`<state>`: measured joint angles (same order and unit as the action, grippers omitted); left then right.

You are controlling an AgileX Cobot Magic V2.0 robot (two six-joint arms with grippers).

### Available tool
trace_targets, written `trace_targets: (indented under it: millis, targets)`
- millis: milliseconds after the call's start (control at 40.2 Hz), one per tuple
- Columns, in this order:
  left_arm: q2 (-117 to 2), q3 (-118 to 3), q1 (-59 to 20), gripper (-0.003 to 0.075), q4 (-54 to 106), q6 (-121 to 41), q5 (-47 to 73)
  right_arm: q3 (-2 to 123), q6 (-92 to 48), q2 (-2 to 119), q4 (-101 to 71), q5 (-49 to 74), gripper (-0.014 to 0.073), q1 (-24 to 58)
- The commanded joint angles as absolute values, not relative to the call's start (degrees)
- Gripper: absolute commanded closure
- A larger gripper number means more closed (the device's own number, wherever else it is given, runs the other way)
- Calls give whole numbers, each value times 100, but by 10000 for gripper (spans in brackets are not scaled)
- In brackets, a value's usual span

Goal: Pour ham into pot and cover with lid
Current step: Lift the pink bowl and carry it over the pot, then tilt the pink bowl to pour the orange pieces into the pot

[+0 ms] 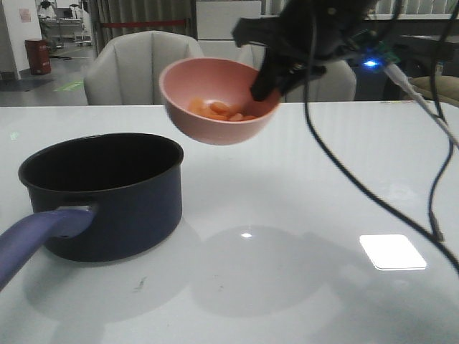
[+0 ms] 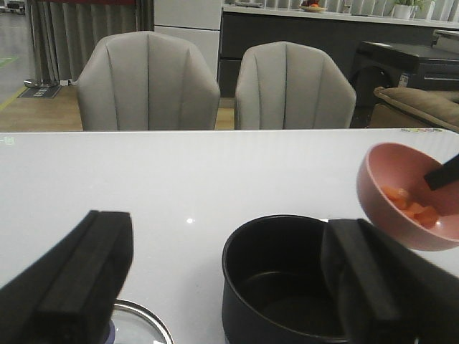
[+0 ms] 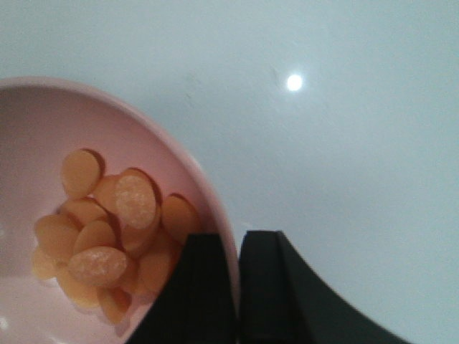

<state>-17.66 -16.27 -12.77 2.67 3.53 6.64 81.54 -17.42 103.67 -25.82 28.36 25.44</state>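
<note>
I have the right gripper (image 1: 267, 84) raised well above the desk (image 1: 315, 215), its arm reaching in from the upper right of the front view and angled down toward the bowl (image 1: 219, 100). Its jaws are clenched on the bowl's rim: in the right wrist view one finger sits inside the wall and the other outside, with the thin pink edge pinched between them (image 3: 237, 287). The bowl hangs clear of the desk, tipped so that its opening faces toward the camera and slightly to the right.

The ham (image 1: 219, 110) lies inside the bowl, heaped against the lower wall just beside the inner finger; I count around a dozen orange slices in the right wrist view (image 3: 115, 236).

The pot (image 1: 107, 193) stands upright on the desk, below the held bowl and off to its left, apart from it. Its long purple handle (image 1: 36, 233) points toward the near left corner. The inside looks dark and bare from the left wrist view (image 2: 283, 287).

My left gripper (image 2: 229, 287) hovers on the near side of the pot, jaws released and spread wide, holding nothing. Between those fingers I see the pot, and close under one finger the lid (image 2: 143, 322), of which only a curved glass edge shows.
</note>
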Motion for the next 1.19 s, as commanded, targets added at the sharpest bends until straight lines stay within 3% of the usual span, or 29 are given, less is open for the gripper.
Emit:
trace_targets:
  millis: [0,249,497,920,1168]
  targets:
    - [-1802,-1791,-1321,135,319,362,171,8363,-1939,10050,-2501,1757,463,2947]
    - [-1802,-1791,-1321,135,319,362,171,8076,-1947,10064,-1509,-457,463,3860]
    - [-1802,-1791,-1321,135,319,362,171,7425,-2440,10204,-1149,-2571,463,4228]
    - [-1802,-1791,-1321,135,319,362,171,7368,-5910,10865,-2243,-4385,462,4708]
    - [-1802,-1791,-1321,135,319,362,171,7368,-7148,11350,-2291,-5736,464,4853]
